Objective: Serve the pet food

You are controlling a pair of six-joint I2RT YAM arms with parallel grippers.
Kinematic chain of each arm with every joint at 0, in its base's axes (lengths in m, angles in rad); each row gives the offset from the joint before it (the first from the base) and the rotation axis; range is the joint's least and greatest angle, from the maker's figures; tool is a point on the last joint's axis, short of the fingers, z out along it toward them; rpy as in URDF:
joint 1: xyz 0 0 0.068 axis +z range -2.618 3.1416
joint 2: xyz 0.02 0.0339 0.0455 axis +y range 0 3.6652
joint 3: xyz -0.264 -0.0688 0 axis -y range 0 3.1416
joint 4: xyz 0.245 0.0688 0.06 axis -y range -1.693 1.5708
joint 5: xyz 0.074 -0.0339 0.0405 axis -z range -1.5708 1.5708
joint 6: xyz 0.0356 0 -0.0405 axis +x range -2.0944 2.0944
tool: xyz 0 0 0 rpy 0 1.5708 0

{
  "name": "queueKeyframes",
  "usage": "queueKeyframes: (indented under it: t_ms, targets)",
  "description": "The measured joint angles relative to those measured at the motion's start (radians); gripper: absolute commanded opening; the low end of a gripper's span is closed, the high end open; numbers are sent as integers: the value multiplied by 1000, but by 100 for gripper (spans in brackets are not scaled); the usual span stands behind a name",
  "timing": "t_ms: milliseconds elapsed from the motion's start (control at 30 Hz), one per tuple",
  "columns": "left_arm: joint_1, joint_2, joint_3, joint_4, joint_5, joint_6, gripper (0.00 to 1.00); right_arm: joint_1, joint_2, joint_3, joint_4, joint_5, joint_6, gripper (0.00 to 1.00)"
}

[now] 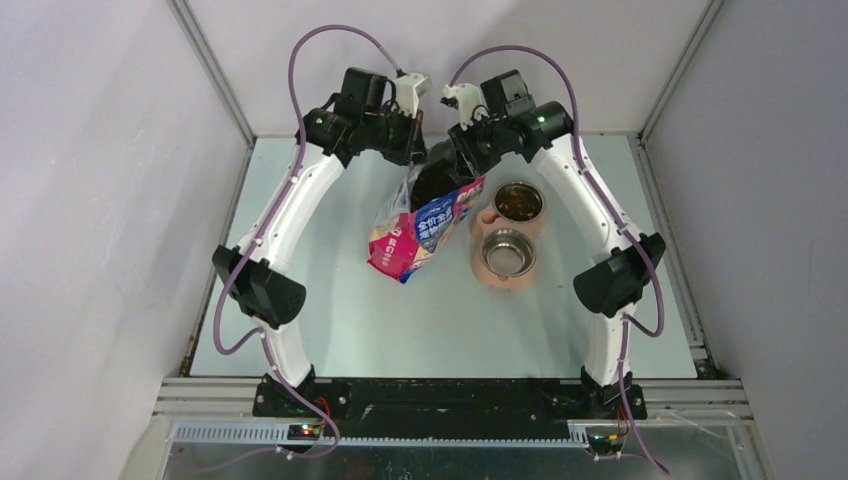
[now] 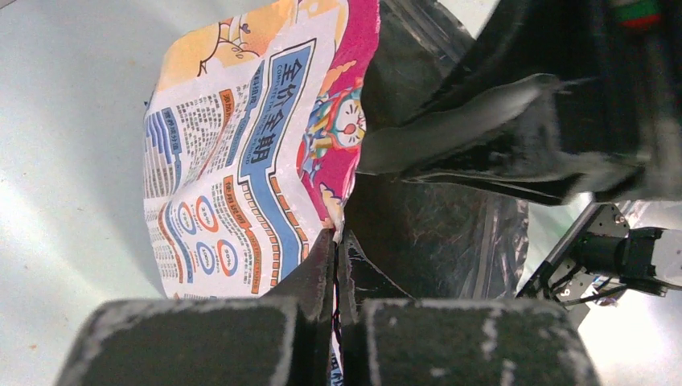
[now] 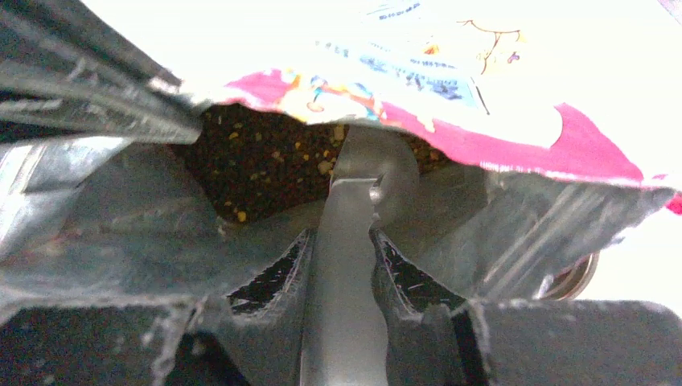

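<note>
Brown pet food [image 3: 257, 161] fills the bag [image 2: 233, 161]; our left jaws pinch its rim, right jaws clamp the scoop [image 3: 346, 281].

Glossy bag [image 2: 233, 185] — blue banner [image 2: 269, 137] reads 全价全期, finer print unreadable

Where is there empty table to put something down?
The widest bare patch of the pale table is the near strip, bordered by the glossy pink and blue bag, the tan double-bowl stand and the black base rail. A narrower patch lies between the bag and the left arm. The far middle is crowded: both arms meet at the bag's mouth.
</note>
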Motion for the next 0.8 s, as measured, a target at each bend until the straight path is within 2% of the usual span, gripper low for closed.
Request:
queueKeyframes:
  t_ms: [333,500,633,800]
  targets:
    - [-3,-9,-8,24,31,-6,0,1,105,31,10,47,3,0]
    - [-3,-38,-75,83,36,-3,0,12,117,24,3,49,-5,0]
    - [6,-78,-157,151,50,3,0,34,117,-8,5,48,-18,0]
    - [43,-81,-172,180,64,5,0,69,123,-76,7,37,-17,0]
